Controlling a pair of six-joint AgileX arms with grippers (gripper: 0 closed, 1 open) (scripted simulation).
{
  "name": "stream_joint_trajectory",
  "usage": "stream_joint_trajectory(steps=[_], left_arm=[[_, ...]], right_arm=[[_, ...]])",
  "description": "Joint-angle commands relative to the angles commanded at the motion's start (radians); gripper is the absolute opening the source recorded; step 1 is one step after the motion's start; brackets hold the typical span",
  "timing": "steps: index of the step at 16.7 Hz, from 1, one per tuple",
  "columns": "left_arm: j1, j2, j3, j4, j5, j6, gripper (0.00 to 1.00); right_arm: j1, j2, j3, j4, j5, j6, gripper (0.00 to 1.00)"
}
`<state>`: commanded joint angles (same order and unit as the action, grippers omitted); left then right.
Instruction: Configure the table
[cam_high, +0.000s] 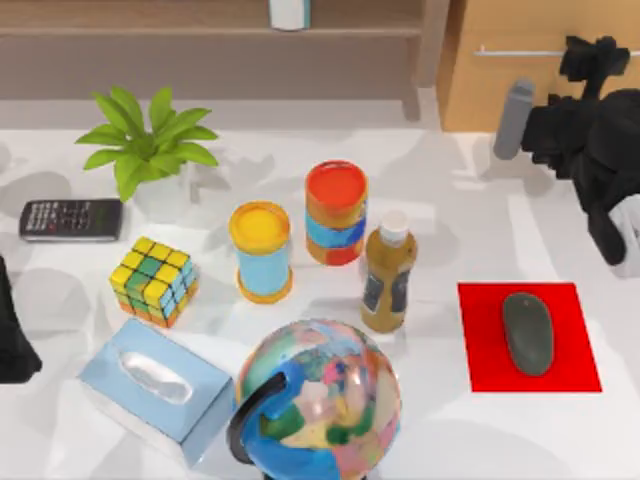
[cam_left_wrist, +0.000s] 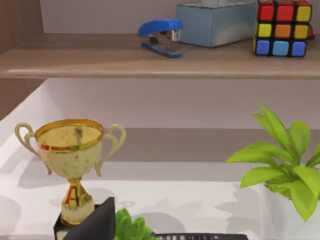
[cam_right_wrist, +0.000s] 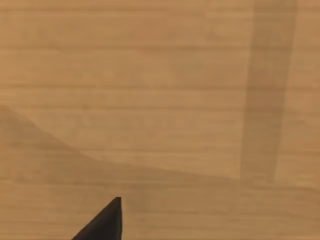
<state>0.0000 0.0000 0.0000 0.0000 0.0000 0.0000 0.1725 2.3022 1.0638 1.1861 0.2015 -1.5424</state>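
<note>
The white table (cam_high: 450, 225) carries many objects. My right arm reaches to the back right, and its gripper (cam_high: 588, 55) sits up against the light-brown drawer cabinet (cam_high: 520, 60), close to the cabinet's thin handle (cam_high: 520, 50). The right wrist view shows the cabinet's wooden front (cam_right_wrist: 160, 90) very near. My left arm (cam_high: 10, 335) stays parked at the table's left edge, and a dark part of its gripper (cam_left_wrist: 95, 222) shows in the left wrist view.
On the table stand a plant (cam_high: 145, 140), calculator (cam_high: 70, 219), Rubik's cube (cam_high: 153, 280), tissue box (cam_high: 155, 385), globe (cam_high: 320, 400), two cans (cam_high: 262, 250) (cam_high: 336, 212), a brown bottle (cam_high: 388, 275), a mouse (cam_high: 527, 332) on a red mat (cam_high: 480, 360) and a trophy (cam_left_wrist: 72, 155).
</note>
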Motion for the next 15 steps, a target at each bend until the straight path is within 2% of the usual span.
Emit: stream_joint_trajectory(steps=[7,15], left_arm=[[0.000,0.000,0.000,0.000,0.000,0.000,1.00],[0.000,0.000,0.000,0.000,0.000,0.000,1.00]], right_arm=[[0.037,-0.032,-0.077,0.082,-0.011,0.009,1.00],[0.018,-0.070,-0.183,0.096,0.018,0.002,1.00]])
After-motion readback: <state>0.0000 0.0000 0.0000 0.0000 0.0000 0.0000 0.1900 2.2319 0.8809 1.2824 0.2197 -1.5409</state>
